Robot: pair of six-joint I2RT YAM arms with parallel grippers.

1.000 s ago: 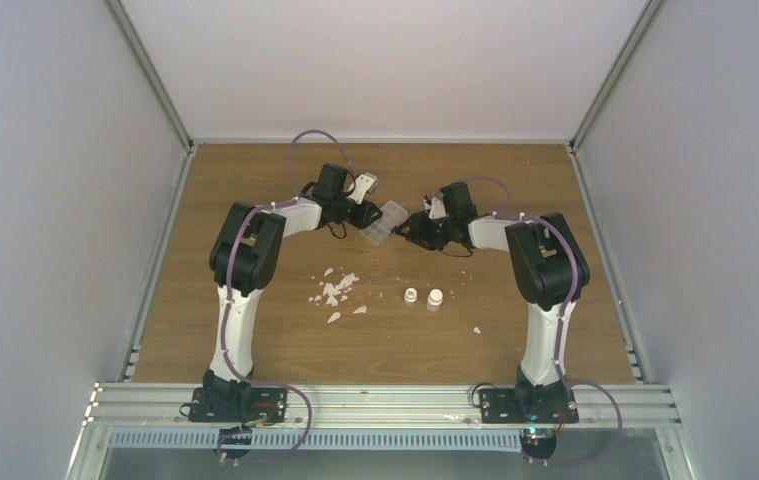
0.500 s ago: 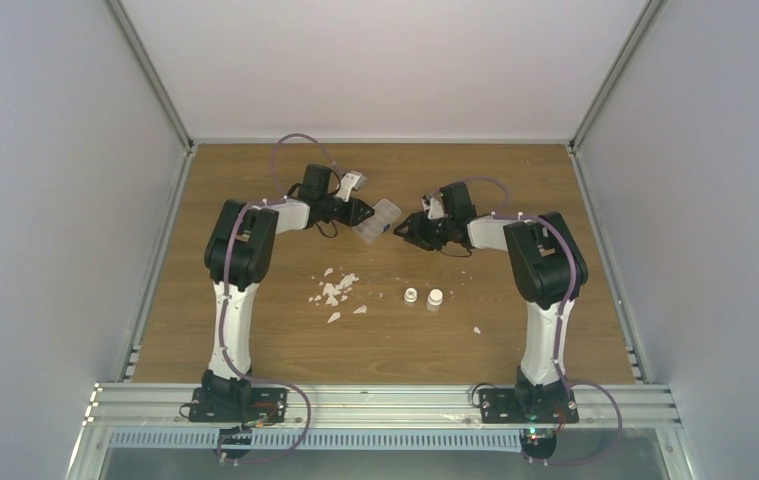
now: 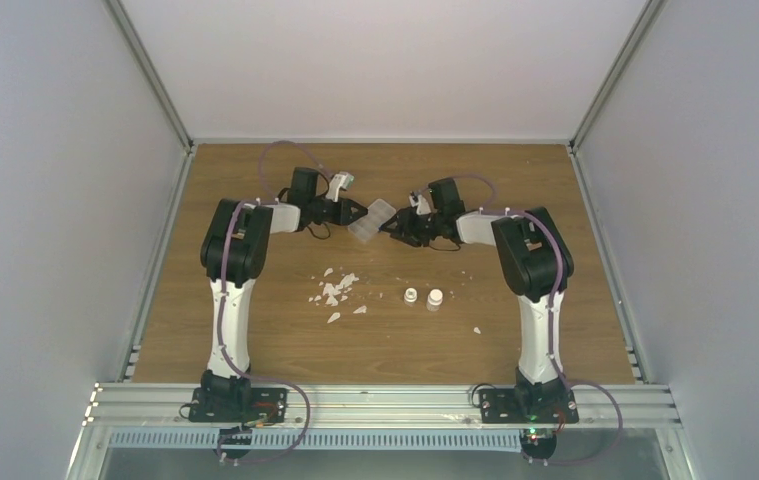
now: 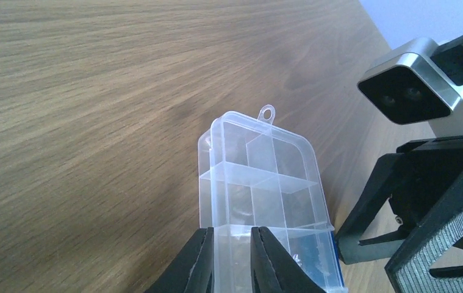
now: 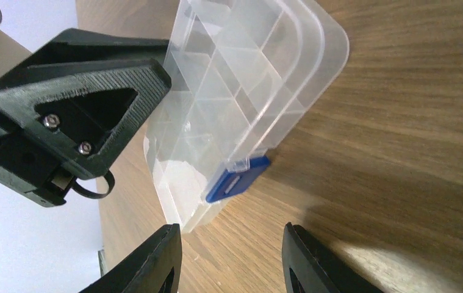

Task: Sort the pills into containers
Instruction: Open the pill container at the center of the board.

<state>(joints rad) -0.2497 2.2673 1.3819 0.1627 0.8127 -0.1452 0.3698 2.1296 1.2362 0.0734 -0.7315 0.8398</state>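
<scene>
Two arms meet at the far middle of the table [image 3: 515, 190], both turned toward the clear organiser box [image 4: 265, 183], which sits between them. The left gripper [image 4: 232, 244] has its fingers drawn nearly together on one short end of the box, a thin wall of plastic pinched between them. I take this to be a steadying hold, so the box cannot slide or spin while the other arm works on it.

From the right wrist view the box seems tipped rather than flat. Its lid faces the right arm and its blue latch [image 5: 238, 180] is low, close to the wood; I cannot tell whether that edge touches the table. The right gripper [image 5: 230, 232] stands wide open with nothing in it, the latch just ahead of the gap and clear of both fingers. That lines it up, I judge, to flick the latch and free the lid, which looks shut.

No orange-yellow pills show in any view, inside the compartments or out. Nearer the arm bases, well apart from the box, lie scattered white flakes [image 3: 335, 290] and two small white vials [image 3: 435, 299], untouched.
</scene>
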